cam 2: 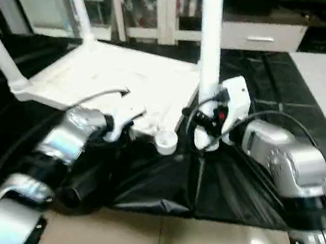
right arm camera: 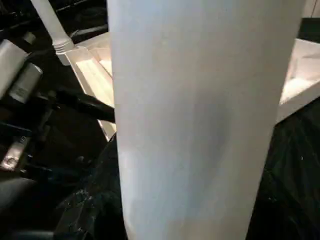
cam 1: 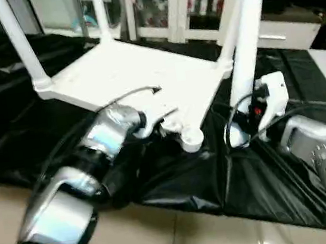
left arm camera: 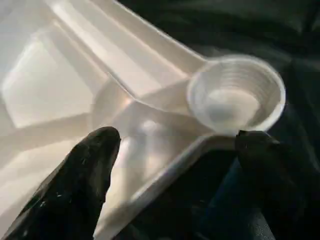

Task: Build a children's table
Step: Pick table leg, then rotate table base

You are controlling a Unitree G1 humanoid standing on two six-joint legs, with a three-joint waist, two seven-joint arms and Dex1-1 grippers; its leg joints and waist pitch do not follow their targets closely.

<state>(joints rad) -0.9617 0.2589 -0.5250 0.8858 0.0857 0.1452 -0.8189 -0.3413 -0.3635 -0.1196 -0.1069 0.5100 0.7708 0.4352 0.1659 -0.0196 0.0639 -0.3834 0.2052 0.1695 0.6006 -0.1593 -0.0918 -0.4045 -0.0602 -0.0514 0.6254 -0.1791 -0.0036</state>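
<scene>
Holding last leg upright in right gripper, at 3 o'clock of upturned tabletop. Left gripper gaping wide, straddling tabletop's edge beside empty corner socket. Next: seating leg there.

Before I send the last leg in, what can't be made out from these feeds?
- Right gripper contact on the held leg: head views, hidden by its white housing; in the right wrist view the leg blocks it.
- Leg tops: cut off by the upper edge, head views.
- Empty corner socket: its near inner wall lies behind the rim, left wrist view.
</scene>
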